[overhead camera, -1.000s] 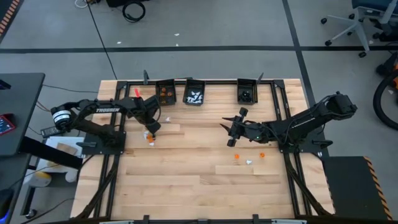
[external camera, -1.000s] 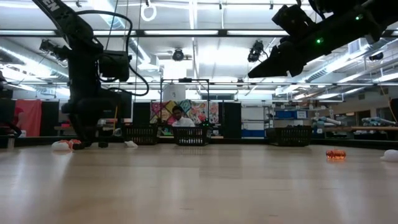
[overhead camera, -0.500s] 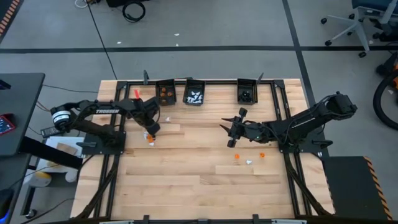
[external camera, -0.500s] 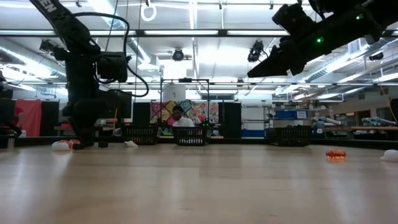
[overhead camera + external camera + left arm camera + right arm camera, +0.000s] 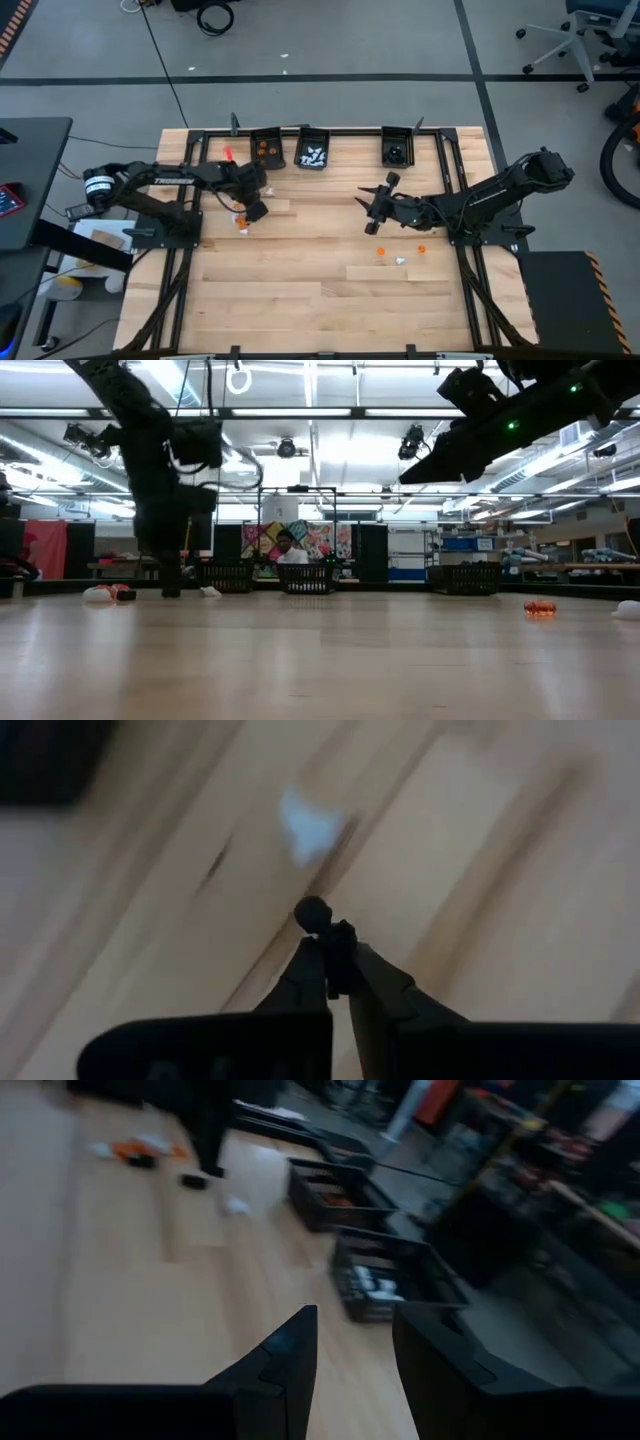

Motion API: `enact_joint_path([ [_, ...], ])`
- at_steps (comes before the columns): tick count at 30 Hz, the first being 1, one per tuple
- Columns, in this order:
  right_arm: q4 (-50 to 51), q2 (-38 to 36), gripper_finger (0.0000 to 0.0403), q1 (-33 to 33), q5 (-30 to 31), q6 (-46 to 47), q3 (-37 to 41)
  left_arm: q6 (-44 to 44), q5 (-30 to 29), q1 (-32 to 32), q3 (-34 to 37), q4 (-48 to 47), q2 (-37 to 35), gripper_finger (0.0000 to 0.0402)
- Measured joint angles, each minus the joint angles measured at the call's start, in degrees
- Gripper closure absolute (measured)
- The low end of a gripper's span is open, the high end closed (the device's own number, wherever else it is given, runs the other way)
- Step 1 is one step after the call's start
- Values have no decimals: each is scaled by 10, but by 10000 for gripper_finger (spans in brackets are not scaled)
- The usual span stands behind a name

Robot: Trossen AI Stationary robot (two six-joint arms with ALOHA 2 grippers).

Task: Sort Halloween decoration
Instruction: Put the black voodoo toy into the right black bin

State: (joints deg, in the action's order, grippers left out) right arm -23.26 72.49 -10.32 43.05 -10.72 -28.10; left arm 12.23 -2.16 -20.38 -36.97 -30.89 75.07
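Left claw (image 5: 330,945): fingers clamped on a small black trinket (image 5: 314,911), near the orange-filled bin (image 5: 265,148). Arm lettering: "TROSSEN". Right claw (image 5: 378,207): fingers apart, mid-desk (image 5: 300,300). Loose orange trinkets (image 5: 421,248) and a white trinket (image 5: 400,260) lie just beside it.

Left wrist view is blurring; white trinket (image 5: 308,823) is smearing. Left gripper (image 5: 330,955) is pinching something black (image 5: 314,911), too small to identify.
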Motion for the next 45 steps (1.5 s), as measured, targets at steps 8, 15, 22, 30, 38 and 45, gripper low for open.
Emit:
enact_joint_path([
  [8,-4,0,266,-13,104,-4,0,-6,0,53,-62,81,26,391],
  [15,-20,-19,266,-32,222,-4,0,-52,6,69,-131,155,131,391],
  [22,-16,-38,266,-74,411,-11,0,-138,7,69,-263,189,245,390],
  [30,-16,-44,266,-96,470,-6,0,-207,58,52,-413,225,371,390],
  [38,-16,-44,266,-105,470,3,0,-204,79,31,-525,277,468,390],
  [45,-47,-43,266,-118,454,-15,0,-191,80,25,-627,298,551,390],
])
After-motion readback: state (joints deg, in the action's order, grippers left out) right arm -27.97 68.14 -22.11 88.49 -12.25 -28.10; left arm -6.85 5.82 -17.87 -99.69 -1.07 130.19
